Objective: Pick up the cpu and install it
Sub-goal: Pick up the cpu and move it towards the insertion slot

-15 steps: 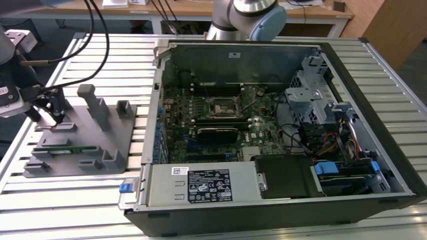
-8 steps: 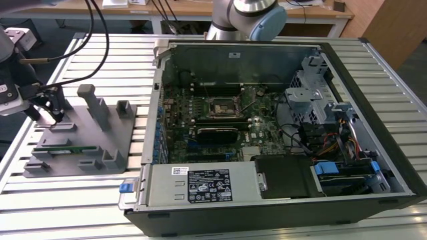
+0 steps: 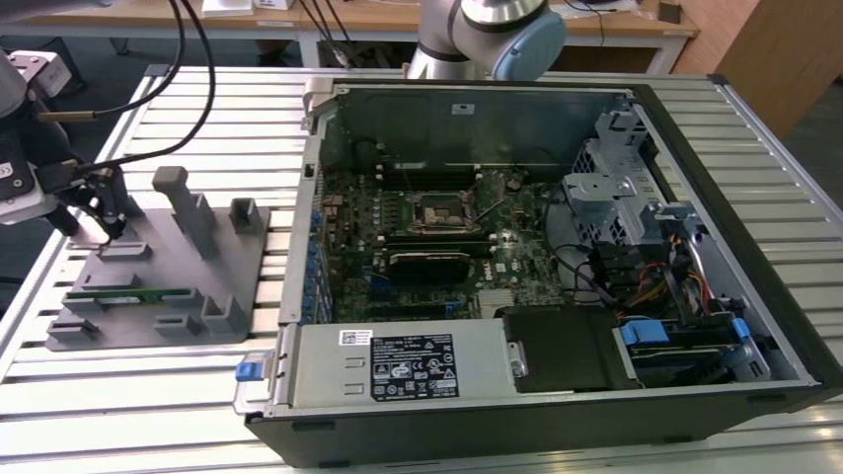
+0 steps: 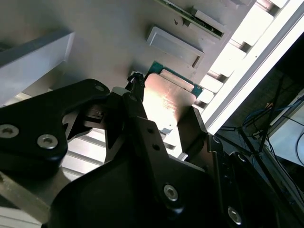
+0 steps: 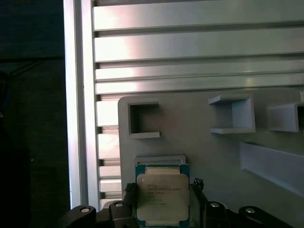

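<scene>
One square cpu (image 5: 162, 199), silver-topped and green-rimmed, tight between the fingers (image 5: 196, 186) of the tool (image 5: 163, 187).

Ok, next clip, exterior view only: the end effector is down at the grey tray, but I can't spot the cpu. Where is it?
Observer: In both wrist views the cpu sits right at the tip of the end effector.
Operator: Which face is up?
Observer: The silver plate faces the cameras, green rim around it.
Operator: Lifted yet?
Observer: Yes; in the first wrist view it is over a corner of the grey tray, beside the slatted table.
</scene>
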Tool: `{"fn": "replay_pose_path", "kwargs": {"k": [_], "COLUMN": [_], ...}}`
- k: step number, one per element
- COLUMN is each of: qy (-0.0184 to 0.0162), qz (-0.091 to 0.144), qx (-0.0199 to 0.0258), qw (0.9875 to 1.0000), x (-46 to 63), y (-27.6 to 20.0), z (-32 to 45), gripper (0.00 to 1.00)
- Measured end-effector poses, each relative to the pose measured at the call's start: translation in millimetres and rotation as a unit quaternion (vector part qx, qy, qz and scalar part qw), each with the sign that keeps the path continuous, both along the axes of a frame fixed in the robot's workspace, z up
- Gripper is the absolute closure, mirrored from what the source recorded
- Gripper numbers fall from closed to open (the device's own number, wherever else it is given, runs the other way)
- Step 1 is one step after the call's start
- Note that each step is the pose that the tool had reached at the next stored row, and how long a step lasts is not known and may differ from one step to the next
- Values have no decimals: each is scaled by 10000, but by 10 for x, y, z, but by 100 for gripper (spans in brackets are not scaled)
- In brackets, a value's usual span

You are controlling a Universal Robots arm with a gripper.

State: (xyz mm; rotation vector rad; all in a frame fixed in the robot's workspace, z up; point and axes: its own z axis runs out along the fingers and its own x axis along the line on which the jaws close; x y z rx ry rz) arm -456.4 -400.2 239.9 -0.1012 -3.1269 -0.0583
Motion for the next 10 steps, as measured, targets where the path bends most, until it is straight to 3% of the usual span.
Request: {"fn": "replay_pose_path", "kwargs": {"k": [10], "qy": [-1], "qz": [0], "qx": [-6], "qw": [10000], "x": [0], "y": [22], "z": [79], "gripper": [47]}}
